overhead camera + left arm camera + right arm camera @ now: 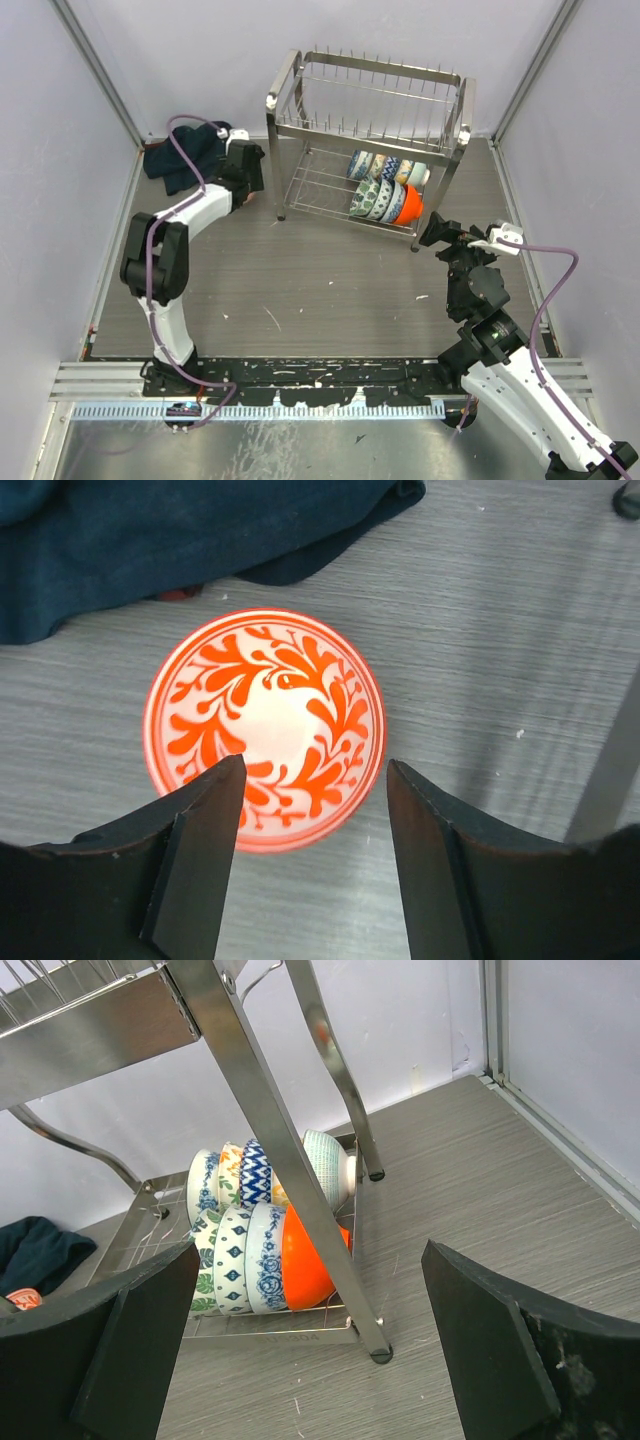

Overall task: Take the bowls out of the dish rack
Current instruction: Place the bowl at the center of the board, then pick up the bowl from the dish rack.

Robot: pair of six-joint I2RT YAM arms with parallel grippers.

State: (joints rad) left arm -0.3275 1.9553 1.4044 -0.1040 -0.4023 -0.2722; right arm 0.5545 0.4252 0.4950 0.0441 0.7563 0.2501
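A bowl (pixel 265 725) with a white inside and an orange-red leaf pattern stands upright on the table. Just above its near rim, my left gripper (pixel 315 770) is open with nothing between its fingers. In the top view the left gripper (pixel 244 192) sits left of the dish rack (pixel 370 130) and hides that bowl. Several bowls (pixel 385 190) stand on edge on the rack's lower tier: a bright orange one (pixel 305 1260), blue and white patterned ones (pixel 262 1260) and a mint green one (pixel 325 1165). My right gripper (pixel 310 1250) is open and empty, just off the rack's front right corner.
A dark blue cloth (pixel 185 155) lies bunched at the back left, right beside the set-down bowl (pixel 150 540). The rack's slanted front leg (pixel 270 1130) crosses in front of the orange bowl. Walls enclose the table on three sides.
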